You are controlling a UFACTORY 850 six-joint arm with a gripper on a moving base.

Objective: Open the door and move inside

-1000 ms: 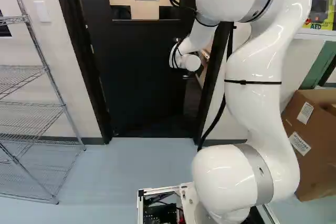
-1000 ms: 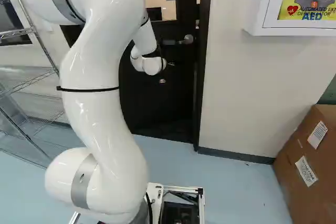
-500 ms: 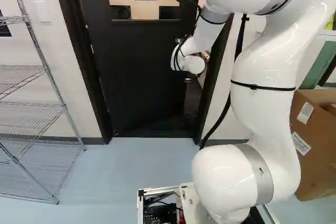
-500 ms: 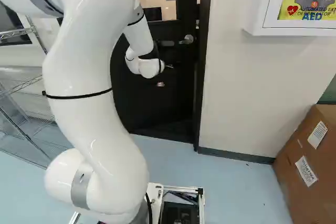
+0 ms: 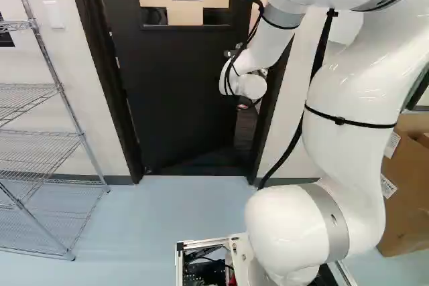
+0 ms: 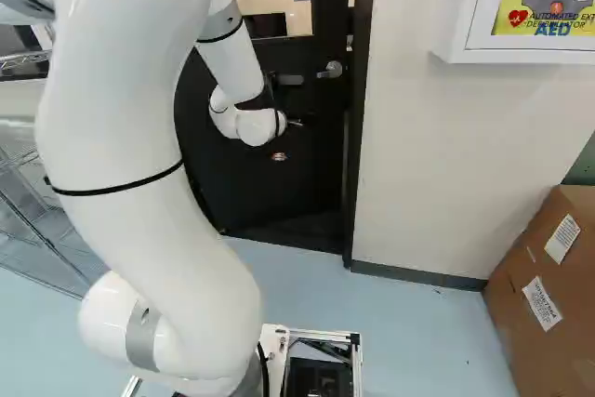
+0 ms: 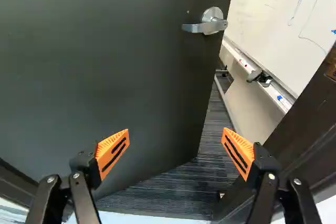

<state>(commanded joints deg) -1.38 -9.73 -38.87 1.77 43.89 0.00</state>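
In the right base view the black gripper (image 6: pixel 288 139) is at the end of the white arm, in front of the dark door (image 6: pixel 270 197) and lower than its metal lever handle (image 6: pixel 329 71). The wrist view shows the gripper (image 7: pixel 177 142) open, its orange pads wide apart with nothing held. Ahead of it the door (image 7: pixel 105 61) stands ajar, swung away into the far room. The handle (image 7: pixel 207 23) is near the door's free edge, farther ahead than the fingertips. Between that edge and the dark frame (image 7: pixel 299 121) is a gap showing grey floor.
Through the gap a whiteboard (image 7: pixel 283 22) with a marker tray (image 7: pixel 265 85) lines a wall. A wire shelf (image 5: pixel 40 142) stands left of the doorway in the left base view. In the right base view, a wall cabinet (image 6: pixel 453 34) and a cardboard box (image 6: pixel 548 290) are right of it.
The arm's upper part has swung rightward in the left base view and leftward in the right one. Its wrist has moved back from the door at about the same height. Base and door show no clear shift.
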